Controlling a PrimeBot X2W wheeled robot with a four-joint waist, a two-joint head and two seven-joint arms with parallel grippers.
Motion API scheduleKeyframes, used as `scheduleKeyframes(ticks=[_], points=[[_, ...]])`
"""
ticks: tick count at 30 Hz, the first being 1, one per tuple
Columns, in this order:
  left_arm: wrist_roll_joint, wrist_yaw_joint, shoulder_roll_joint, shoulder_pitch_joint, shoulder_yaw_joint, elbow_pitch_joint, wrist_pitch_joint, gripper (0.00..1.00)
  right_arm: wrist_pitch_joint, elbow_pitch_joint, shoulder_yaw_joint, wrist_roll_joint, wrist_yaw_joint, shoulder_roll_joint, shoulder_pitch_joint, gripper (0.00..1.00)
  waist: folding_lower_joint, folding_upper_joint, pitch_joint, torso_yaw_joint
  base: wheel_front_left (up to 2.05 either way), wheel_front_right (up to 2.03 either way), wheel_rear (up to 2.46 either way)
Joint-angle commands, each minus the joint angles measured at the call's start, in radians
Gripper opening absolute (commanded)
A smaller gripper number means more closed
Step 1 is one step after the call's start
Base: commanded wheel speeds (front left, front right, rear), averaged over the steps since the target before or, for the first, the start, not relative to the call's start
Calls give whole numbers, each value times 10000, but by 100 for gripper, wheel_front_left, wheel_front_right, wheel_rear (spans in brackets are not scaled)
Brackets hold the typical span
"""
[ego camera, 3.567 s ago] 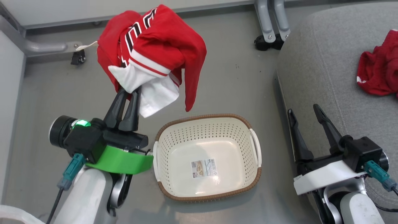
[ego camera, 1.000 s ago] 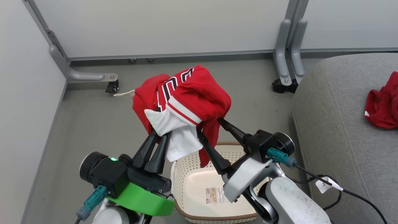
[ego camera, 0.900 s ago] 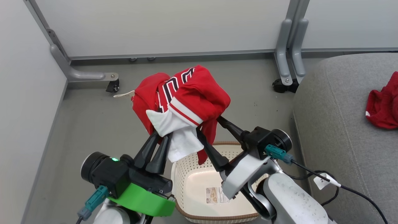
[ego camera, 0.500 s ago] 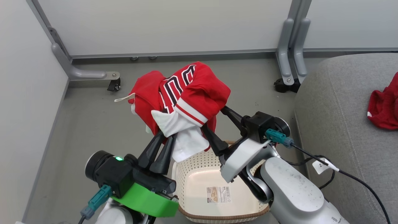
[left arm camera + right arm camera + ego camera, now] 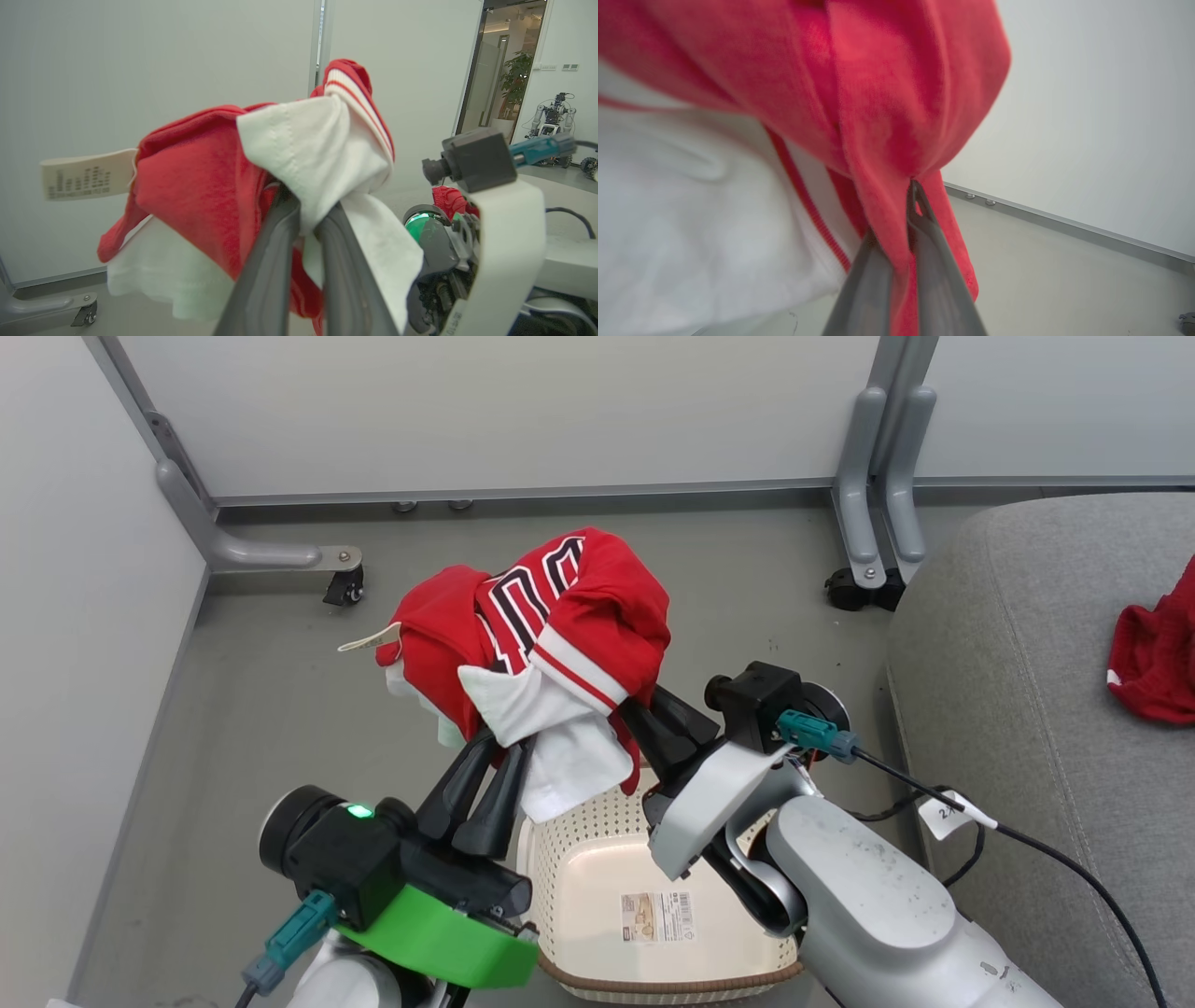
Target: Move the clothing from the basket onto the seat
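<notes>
A red and white garment (image 5: 551, 635) hangs bunched in the air above the cream basket (image 5: 579, 859), which stands on the floor with only its sticker label inside. My left gripper (image 5: 504, 747) is shut on the garment's white panel (image 5: 322, 154). My right gripper (image 5: 644, 714) is shut on a red fold (image 5: 887, 154) of the same garment, its fingers (image 5: 924, 261) pinching the cloth between them. A second red garment (image 5: 1153, 658) lies on the grey seat (image 5: 1008, 691) at the right edge of the head view.
Grey floor runs to a pale partition wall at the back. A caster foot (image 5: 341, 583) and a double post with a black foot (image 5: 868, 583) stand on the floor. A black cable with a white tag (image 5: 952, 807) trails from my right wrist beside the seat.
My right gripper, open around the hanging red fold a second ago, has shut on it. The garment has shifted slightly left between both grippers.
</notes>
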Motion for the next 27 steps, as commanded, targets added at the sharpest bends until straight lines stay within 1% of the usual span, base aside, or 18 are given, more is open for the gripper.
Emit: scheduleKeyframes(ticks=[1,10,11,12,13,20,27], points=[[-20,28,56,-169,5,-3,-63,0,-67,73,52,118,-3,-2,-164,0,0,0,0,-5,0,0,0],[-92,47,96,-157,-48,42,35,0,-208,236,186,349,-3,-2,-244,0,0,0,-6,-3,0,0,0],[-60,119,93,-159,-33,55,62,0,-215,244,191,358,-3,-1,-266,0,0,0,-4,1,0,0,0],[-44,204,63,-141,9,76,94,15,-237,254,194,367,-3,-1,-282,0,0,0,-3,6,0,0,0],[-15,248,46,-145,4,80,119,100,-266,259,194,394,-3,-1,-307,0,0,0,0,10,0,0,0],[4,361,47,-140,-60,40,133,100,-379,189,42,491,-3,-1,-428,0,0,0,7,20,0,0,0],[-17,366,143,-17,-142,67,242,100,-456,261,-276,424,-3,-3,-480,0,0,0,-3,-7,0,0,0]])
